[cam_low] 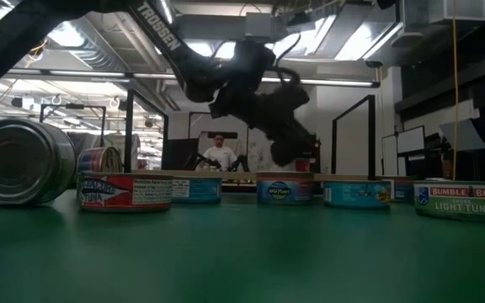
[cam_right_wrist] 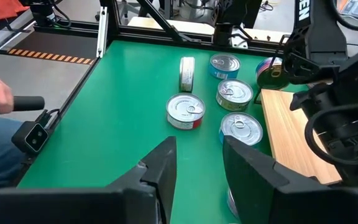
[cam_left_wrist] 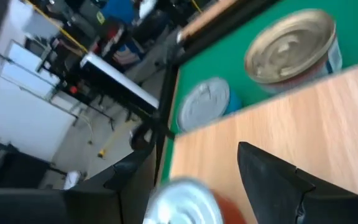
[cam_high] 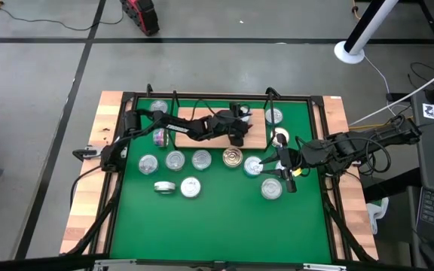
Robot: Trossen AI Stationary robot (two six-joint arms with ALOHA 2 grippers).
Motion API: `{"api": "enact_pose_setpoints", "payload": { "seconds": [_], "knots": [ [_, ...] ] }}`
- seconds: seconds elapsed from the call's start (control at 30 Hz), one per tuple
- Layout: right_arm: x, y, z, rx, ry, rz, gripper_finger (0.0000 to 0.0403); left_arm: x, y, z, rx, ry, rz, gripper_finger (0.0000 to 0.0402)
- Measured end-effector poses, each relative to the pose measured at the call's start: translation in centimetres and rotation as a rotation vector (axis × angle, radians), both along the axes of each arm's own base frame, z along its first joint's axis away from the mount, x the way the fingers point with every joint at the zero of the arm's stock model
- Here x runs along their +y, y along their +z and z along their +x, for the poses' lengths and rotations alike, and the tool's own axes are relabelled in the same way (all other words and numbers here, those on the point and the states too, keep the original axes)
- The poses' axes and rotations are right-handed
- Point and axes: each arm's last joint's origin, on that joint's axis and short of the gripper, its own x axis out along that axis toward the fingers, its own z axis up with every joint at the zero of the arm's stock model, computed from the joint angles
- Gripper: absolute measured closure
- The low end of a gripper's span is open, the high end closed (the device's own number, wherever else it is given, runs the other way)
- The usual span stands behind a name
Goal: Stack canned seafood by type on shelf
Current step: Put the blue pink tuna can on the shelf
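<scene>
Nearest the front edge of the green mat (cam_high: 217, 218), three flat round silver-lidded tins (cam_high: 191, 187) lie loose, one of them on edge. Behind them a row of similar tins, one gold-lidded (cam_high: 233, 157), sits just in front of the light-brown wooden shelf board (cam_high: 194, 123); none of these is stacked. The right pincer (cam_high: 285, 175) hovers high over the mat beside two tins, its fingers (cam_right_wrist: 160, 163) parted with nothing between them. Farther back, the left pincer (cam_high: 236, 132) stands over the board, fingers spread around a silver-lidded, red-sided tin (cam_left_wrist: 185, 202); whether that tin already rests on the wood cannot be told. Judgement: the task is barely begun, and nearly all tins remain on the mat.
</scene>
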Motion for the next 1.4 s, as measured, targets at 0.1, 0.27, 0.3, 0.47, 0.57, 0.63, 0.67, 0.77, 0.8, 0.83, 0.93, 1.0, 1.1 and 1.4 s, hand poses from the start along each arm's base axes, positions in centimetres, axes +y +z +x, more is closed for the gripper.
{"api": "enact_pose_setpoints", "payload": {
  "seconds": [0.1,0.27,0.3,0.47,0.57,0.63,0.67,0.77,0.8,0.83,0.93,1.0,1.1,1.4],
  "knots": [
    [0.0,-0.1,0.0,0.007,0.003,0.000,0.0271,-0.5,1.0,0.6,-0.014,0.018,0.045,0.0178],
    [0.0,-0.3,-0.2,0.038,0.015,-0.002,0.0271,-1.6,2.7,1.6,-0.052,0.064,0.081,0.0178],
    [0.0,-0.4,-0.2,0.045,0.015,-0.004,0.0271,-2.1,2.9,1.8,-0.055,0.065,0.085,0.0178],
    [0.0,-0.6,-0.3,0.067,0.015,-0.011,0.0271,-4.8,3.6,2.6,0.006,0.024,0.034,0.0178],
    [-0.1,-0.7,-0.4,0.081,0.015,-0.016,0.0271,-6.6,4.1,2.5,0.085,0.011,-0.045,0.0178],
    [-0.1,-0.7,-0.4,0.082,0.015,-0.016,0.0271,-8.0,4.2,2.2,0.130,0.012,-0.106,0.0178],
    [-0.1,-0.7,-0.4,0.081,0.015,-0.016,0.0271,-8.6,4.3,1.9,0.156,0.010,-0.130,0.0178],
    [-0.1,-0.7,-0.4,0.085,0.015,-0.017,0.0271,-10.8,4.8,1.0,0.231,0.001,-0.183,0.0185],
    [-0.1,-0.7,-0.4,0.087,0.015,-0.018,0.0271,-11.5,5.0,0.6,0.256,-0.002,-0.199,0.0188],
    [-0.1,-0.7,-0.4,0.089,0.015,-0.018,0.0271,-12.2,5.1,0.2,0.283,-0.004,-0.215,0.0191],
    [0.0,-1.0,-0.2,0.106,0.015,-0.024,0.0271,-14.1,5.0,-0.6,0.359,-0.019,-0.237,0.0199],
    [0.1,-1.4,0.3,0.122,0.014,-0.029,0.0271,-15.2,4.6,-1.0,0.410,-0.028,-0.240,0.0202],
    [0.4,-2.2,1.1,0.161,0.014,-0.042,0.0271,-16.5,4.1,-1.6,0.461,-0.027,-0.259,0.0203],
    [1.3,-5.3,3.7,0.299,0.009,-0.093,0.0271,-17.8,1.7,-3.0,0.543,0.007,-0.300,0.0204]
  ]
}}
